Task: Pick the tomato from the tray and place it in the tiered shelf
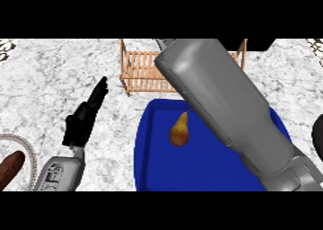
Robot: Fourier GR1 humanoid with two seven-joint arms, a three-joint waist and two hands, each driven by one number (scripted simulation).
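One arm, the right, reaches across the blue tray (pixel 147 166) to the tiered shelf (pixel 141 67); its hand and the tomato are hidden (grip unknowable). Lower slowly inside the slats. Left hand (pixel 88 114) rests open; a pear (pixel 180 130) stays on the tray

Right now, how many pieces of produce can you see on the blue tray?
1: a pear lying left of middle on the blue tray. No tomato shows; the right forearm crosses the tray's right side toward the wooden shelf and may hide more.
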